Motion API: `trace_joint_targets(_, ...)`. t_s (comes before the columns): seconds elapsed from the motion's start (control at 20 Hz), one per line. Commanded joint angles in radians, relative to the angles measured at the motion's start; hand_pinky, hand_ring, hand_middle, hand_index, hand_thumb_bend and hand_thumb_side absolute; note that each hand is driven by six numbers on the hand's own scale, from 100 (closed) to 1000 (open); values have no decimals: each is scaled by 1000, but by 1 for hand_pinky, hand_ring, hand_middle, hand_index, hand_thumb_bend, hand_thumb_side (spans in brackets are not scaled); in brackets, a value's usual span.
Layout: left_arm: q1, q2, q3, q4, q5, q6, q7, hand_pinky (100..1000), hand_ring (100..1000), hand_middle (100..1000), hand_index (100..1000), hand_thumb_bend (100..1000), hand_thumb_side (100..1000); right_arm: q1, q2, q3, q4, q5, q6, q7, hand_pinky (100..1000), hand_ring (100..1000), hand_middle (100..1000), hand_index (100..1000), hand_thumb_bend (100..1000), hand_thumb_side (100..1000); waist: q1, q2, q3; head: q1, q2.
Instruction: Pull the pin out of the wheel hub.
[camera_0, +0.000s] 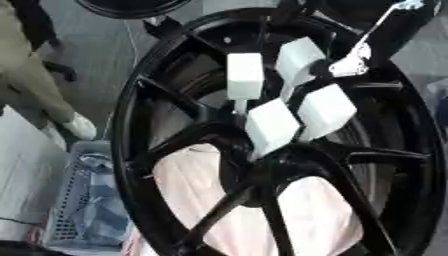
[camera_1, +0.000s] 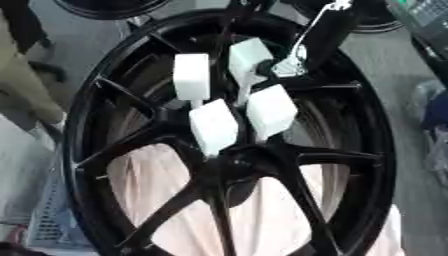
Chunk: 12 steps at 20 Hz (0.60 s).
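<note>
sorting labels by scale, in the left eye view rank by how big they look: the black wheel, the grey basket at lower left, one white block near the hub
1. black wheel
2. grey basket, partly cut off by the frame
3. white block; all four blocks look alike in size.

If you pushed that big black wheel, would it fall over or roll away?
The black wheel looks big and thick-spoked, so probably heavy and stiff. It seems to stand on its rim, so a push might roll or tip it. The pink cloth behind might slow it.
</note>
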Motion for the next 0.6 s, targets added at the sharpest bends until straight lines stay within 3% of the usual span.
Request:
trace_joint_targets(0.05,-6,17,2,-20,3,-2,-3,862,764,649,761,100,855,7,-40,-9,-28,-12,-8,4,855,878,883,908,301,257,3,-17,2,3,-6)
trace_joint_targets(0.35,-10,18,0,-20,4,-4,-5,863,763,648,760,100,856,99,-121,-28,-132,-34,7,4,851,866,815,858,318,259,-2,-12,6,1,-4)
trace_joint_targets(0.6,-9,16,1,-20,5,-3,-5,864,764,648,759,100,856,120,-134,-35,-155,-40,29,9,842,846,764,807,262,248,-1,-12,7,1,-1)
